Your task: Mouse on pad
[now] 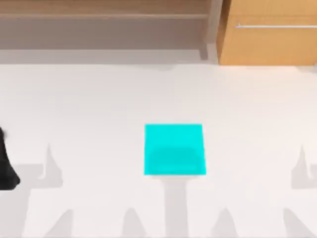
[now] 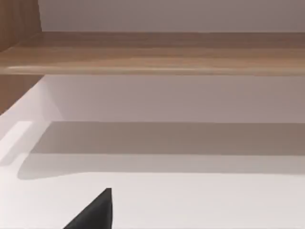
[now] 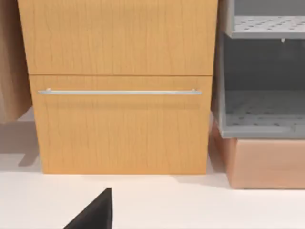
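Note:
The pad point(image 1: 174, 149) is a flat bright cyan square lying in the middle of the white table, with nothing on it. The mouse is out of view. A black shape point(image 1: 7, 163), cut off by the picture's left edge, stands left of the pad and well apart from it; it looks like part of my left arm. A black corner of my left gripper point(image 2: 95, 213) pokes into the left wrist view over bare table. A matching black corner of my right gripper point(image 3: 95, 213) appears in the right wrist view, in front of a wooden cabinet.
A long wooden shelf point(image 1: 104, 15) runs along the back left. A wooden cabinet point(image 1: 267, 34) with a metal handle stands at the back right; beside it is a grey perforated rack point(image 3: 262, 109) on a wooden block. White table point(image 1: 99, 109) surrounds the pad.

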